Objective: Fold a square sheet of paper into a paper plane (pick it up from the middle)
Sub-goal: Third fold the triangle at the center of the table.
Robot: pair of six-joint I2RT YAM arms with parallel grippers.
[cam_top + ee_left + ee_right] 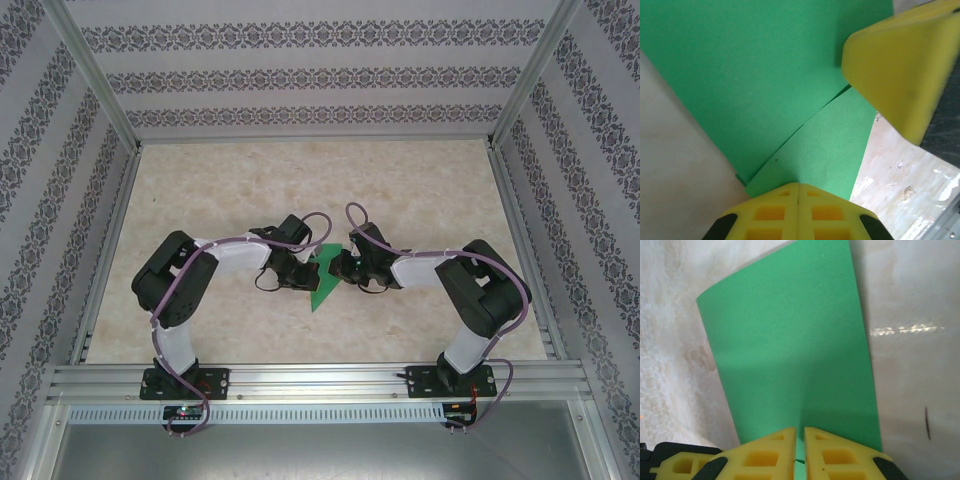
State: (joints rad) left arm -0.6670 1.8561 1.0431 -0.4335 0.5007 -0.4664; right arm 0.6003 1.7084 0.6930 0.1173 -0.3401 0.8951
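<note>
The square sheet of paper [321,282], bright green, lies folded into a pointed wedge at mid-table, its tip toward the near edge. My left gripper [303,272] meets it from the left and my right gripper [341,268] from the right. In the left wrist view the left gripper [798,186] is shut, its yellow fingers touching with no paper in the seam, their tips over a folded flap of the sheet [765,65]. A right finger [895,65] rests at the upper right. In the right wrist view the right gripper [800,432] is still slightly open around the sheet [790,350], green showing in the narrow slit.
The pale marbled tabletop [250,190] stretches around the paper. Patterned walls [300,70] close in the back and both sides. An aluminium rail [320,375] with both arm bases runs along the near edge.
</note>
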